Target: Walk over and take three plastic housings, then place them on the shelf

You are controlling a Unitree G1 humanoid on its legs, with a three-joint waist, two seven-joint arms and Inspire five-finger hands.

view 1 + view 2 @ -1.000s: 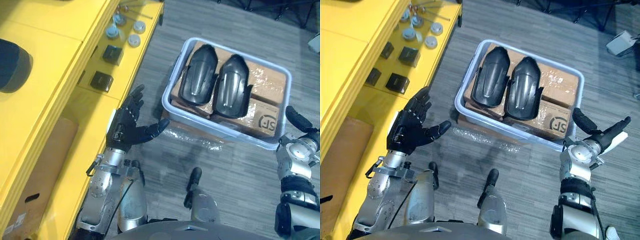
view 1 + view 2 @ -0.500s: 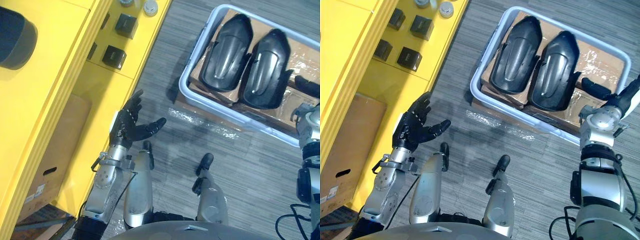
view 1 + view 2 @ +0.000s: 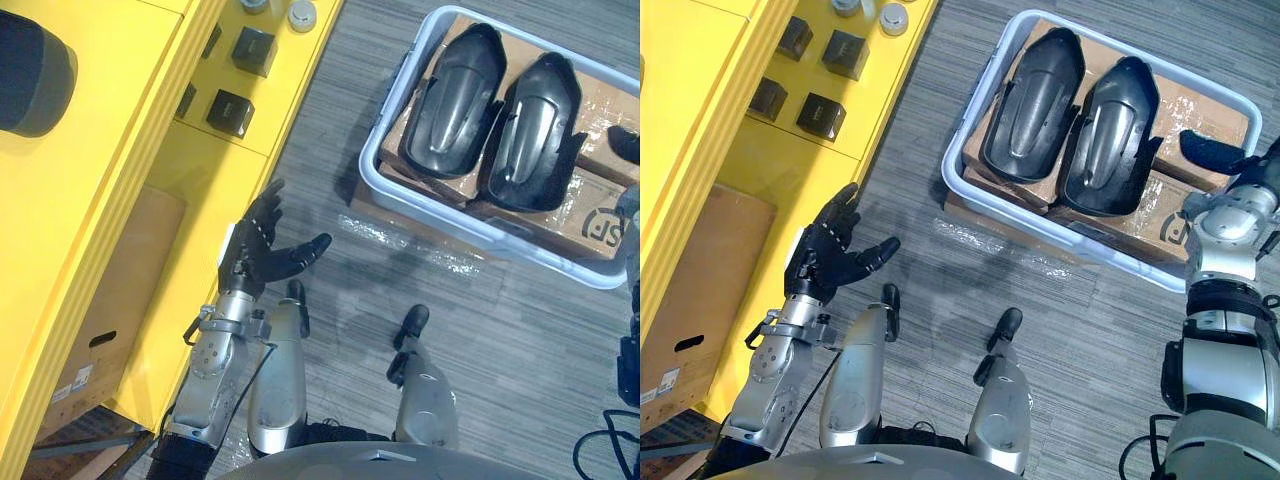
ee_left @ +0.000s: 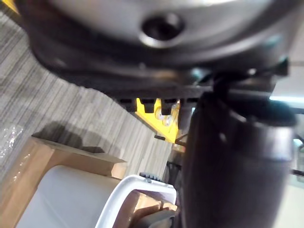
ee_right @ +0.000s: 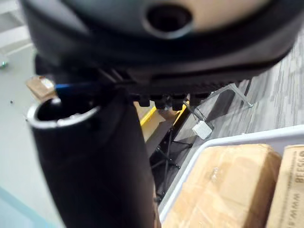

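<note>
In the left eye view, a dark plastic housing (image 3: 455,85) and a second housing (image 3: 535,115) are seen side by side on cardboard boxes (image 3: 598,190) inside a pale bin (image 3: 372,175) on the floor, beside the yellow shelf (image 3: 120,180). The left hand (image 3: 255,255) is held spread open and empty. In the right eye view, the right hand (image 3: 1210,152) is raised over the bin's right end, seemingly open, with nothing gripped. In both wrist views, the bin's rim is seen past the thumb.

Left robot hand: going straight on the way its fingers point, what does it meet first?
Probably nothing soon: the left robot hand points along the floor between the yellow shelf and the bin. It could graze the shelf's edge; depth is unclear.
</note>
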